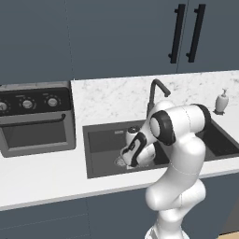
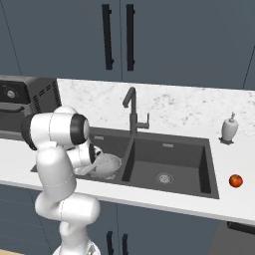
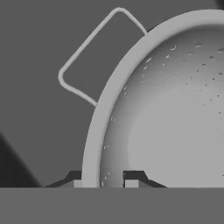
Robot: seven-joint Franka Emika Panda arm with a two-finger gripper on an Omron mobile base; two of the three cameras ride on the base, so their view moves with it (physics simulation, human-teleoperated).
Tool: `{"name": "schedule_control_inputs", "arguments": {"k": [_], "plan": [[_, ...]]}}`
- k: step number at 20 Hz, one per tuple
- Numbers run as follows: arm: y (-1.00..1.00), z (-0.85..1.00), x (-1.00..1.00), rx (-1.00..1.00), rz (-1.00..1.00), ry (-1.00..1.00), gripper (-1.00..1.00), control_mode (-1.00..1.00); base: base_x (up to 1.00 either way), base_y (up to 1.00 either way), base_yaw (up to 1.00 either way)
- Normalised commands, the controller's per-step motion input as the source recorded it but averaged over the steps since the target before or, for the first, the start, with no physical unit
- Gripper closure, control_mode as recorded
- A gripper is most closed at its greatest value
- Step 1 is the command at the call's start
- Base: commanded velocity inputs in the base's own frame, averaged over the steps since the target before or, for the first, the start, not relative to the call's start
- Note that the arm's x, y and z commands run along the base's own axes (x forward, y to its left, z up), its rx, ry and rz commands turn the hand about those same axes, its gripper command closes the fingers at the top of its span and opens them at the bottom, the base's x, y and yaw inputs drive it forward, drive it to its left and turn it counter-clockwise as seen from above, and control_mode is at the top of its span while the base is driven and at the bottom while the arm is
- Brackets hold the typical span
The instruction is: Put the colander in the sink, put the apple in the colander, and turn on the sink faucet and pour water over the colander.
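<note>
The silvery colander [image 2: 107, 165] sits low in the left basin of the dark sink [image 2: 169, 154]. My gripper [image 3: 104, 183] straddles its rim, one fingertip outside the bowl and one inside, shut on the colander [image 3: 175, 109] beside its wire handle [image 3: 83, 48]. From the left, the hand [image 1: 132, 151] covers most of the colander [image 1: 119, 162] in the sink [image 1: 102, 144]. The red apple [image 2: 235, 181] lies on the white counter right of the sink, far from my gripper. The dark sink faucet [image 2: 132, 112] stands behind the divider, with no water showing at the sink faucet [image 1: 156, 91].
A dark oven [image 1: 37, 121] with knobs stands on the counter left of the sink. A white soap dispenser [image 2: 229, 129] sits at the sink's back right corner. Dark cabinets with bar handles hang above the marble backsplash.
</note>
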Motion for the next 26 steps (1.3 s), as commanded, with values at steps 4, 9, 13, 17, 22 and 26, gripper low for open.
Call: {"name": "schedule_control_inputs", "arguments": {"k": [4, 9, 13, 17, 22, 26], "plan": [[-0.18, 0.0, 0.23, 0.0, 0.0, 0.0, 1.0, -1.0, 0.0, 0.0, 0.0], [-0.19, 0.0, 0.13, 0.0, 0.13, 0.0, 1.0, -1.0, 0.0, 0.0, 0.0], [-0.15, 0.0, 0.0, 0.0, 0.21, -0.01, 1.0, -1.0, 0.0, 0.0, 0.0], [-0.07, 0.0, 0.09, 0.0, 0.15, -0.02, 1.0, -1.0, 0.0, 0.0, 0.0], [-0.03, 0.0, 0.0, 0.0, 0.1, 0.0, 1.0, -1.0, 0.0, 0.0, 0.0], [-0.33, 0.0, -0.03, 0.0, 0.0, 0.0, 1.0, -1.0, 0.0, 0.0, 0.0]]}}
